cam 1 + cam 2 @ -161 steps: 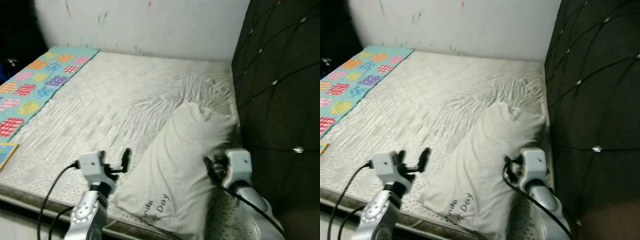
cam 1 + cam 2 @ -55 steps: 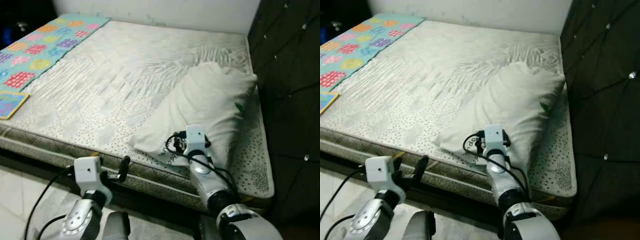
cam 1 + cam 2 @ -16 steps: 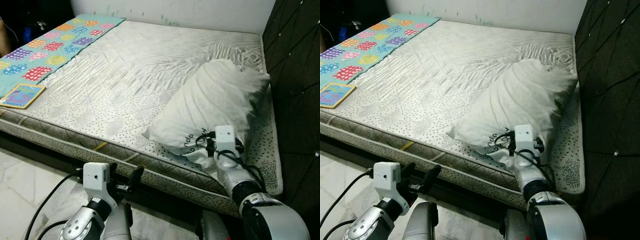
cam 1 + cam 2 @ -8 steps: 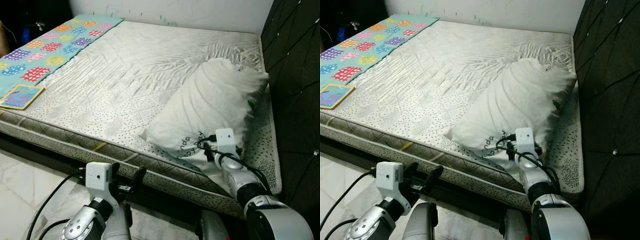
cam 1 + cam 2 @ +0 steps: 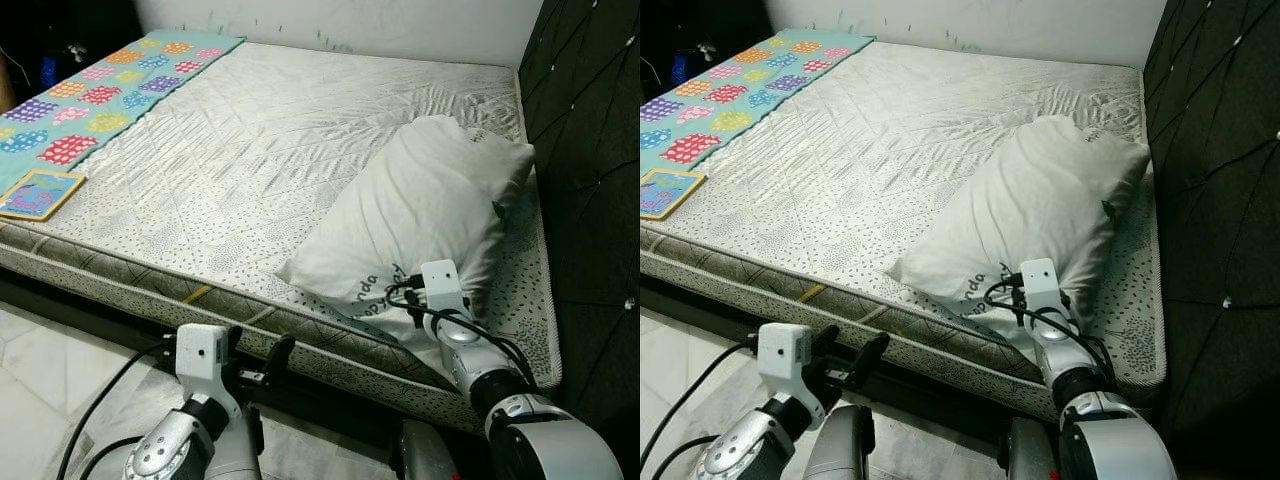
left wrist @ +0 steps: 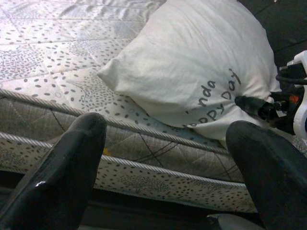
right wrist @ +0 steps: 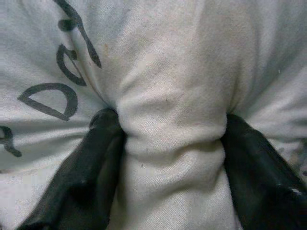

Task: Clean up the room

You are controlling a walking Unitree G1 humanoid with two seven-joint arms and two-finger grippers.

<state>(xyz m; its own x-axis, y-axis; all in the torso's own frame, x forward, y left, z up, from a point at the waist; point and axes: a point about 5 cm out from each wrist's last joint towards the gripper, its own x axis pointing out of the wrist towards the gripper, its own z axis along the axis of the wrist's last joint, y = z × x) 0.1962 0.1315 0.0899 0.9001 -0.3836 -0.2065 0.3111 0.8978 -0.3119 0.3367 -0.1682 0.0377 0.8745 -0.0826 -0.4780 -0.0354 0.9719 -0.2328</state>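
Bare mattress (image 5: 250, 150) against a dark headboard; the pillow (image 5: 420, 215) lies at its 4 o'clock corner; my right pincer (image 7: 168, 163) pinches its near end; left pincer (image 6: 168, 158) gapes, idle; next I'd square it to the headboard.

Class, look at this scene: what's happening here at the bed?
The robot stands at the side of a bare mattress. Its right gripper has its jaws pinched on a bunched corner of the white pillow, which lies near the dark headboard. The left gripper hangs open in front of the mattress edge, holding nothing.

Home bedroom: bare mattress (image 5: 250, 170), pillow (image 5: 420, 220)
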